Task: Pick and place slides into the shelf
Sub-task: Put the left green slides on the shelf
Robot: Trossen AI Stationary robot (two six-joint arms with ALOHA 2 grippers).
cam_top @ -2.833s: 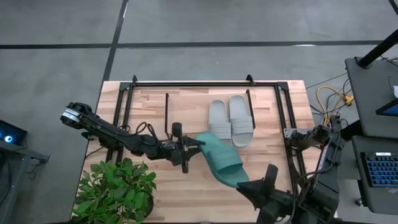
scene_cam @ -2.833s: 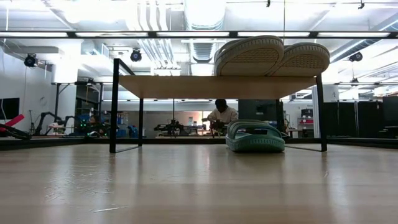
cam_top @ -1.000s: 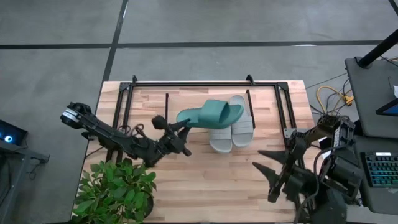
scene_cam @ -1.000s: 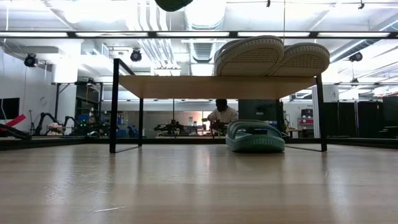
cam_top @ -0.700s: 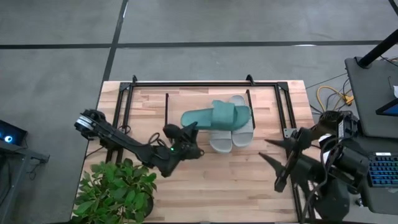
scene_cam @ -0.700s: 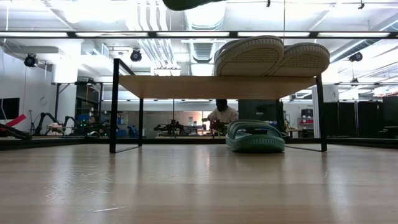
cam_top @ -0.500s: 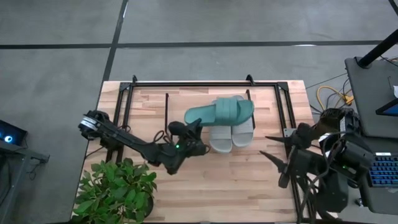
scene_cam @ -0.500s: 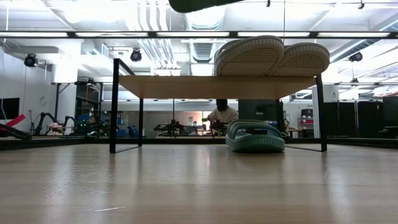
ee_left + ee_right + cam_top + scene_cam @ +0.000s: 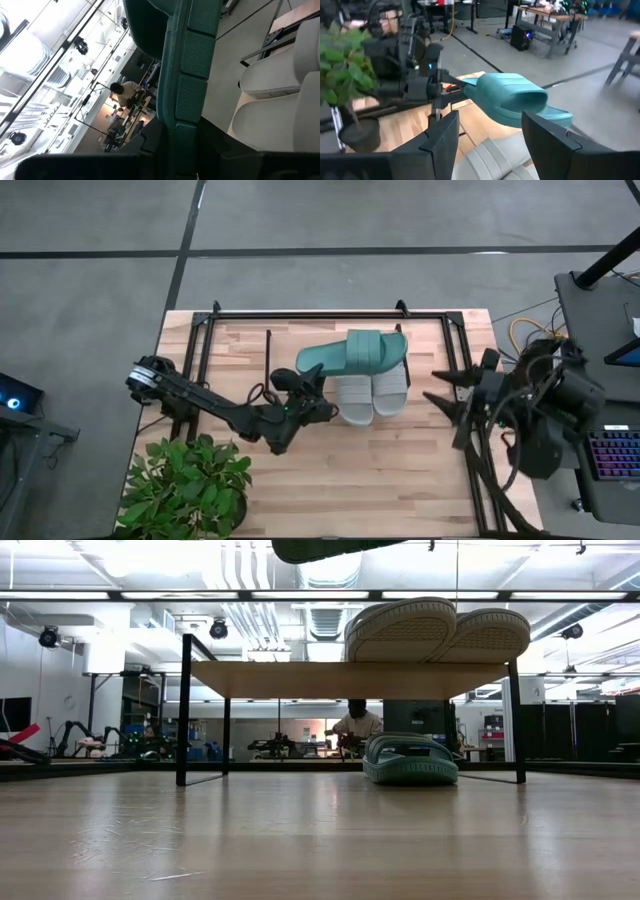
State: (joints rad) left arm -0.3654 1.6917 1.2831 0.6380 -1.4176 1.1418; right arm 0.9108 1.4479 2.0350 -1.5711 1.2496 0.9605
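My left gripper [image 9: 305, 383] is shut on a teal slide [image 9: 352, 355], which hangs crosswise above two pale grey slides [image 9: 372, 390]. Those two rest sole-down, side by side, on the shelf's wooden top board [image 9: 350, 678]. The held slide's underside [image 9: 320, 548] shows high above the shelf in the low view. A second teal slide [image 9: 410, 760] lies on the table under the shelf. My right gripper [image 9: 447, 395] stands open at the table's right edge, holding nothing; its wrist view looks at the held slide [image 9: 512, 100]. My left gripper holds the teal slide by the end away from its strap [image 9: 300, 367], coming at it level from the table's left and near side. In the wrist view the slide's edge [image 9: 187, 120] runs out from between the fingers. The slide is lifted clear, roughly level, above the grey slides.
A potted plant [image 9: 185, 490] stands at the table's near left corner. Black frame rails [image 9: 330, 313] run along the far edge and both sides. A desk with a keyboard [image 9: 610, 455] stands to the right. A person [image 9: 357, 722] sits far behind the table.
My left gripper has carried the teal slide toward the table's far edge, over the grey slides; the slide stays lifted and has turned more crosswise. My right arm has drawn back toward the right and far edges.
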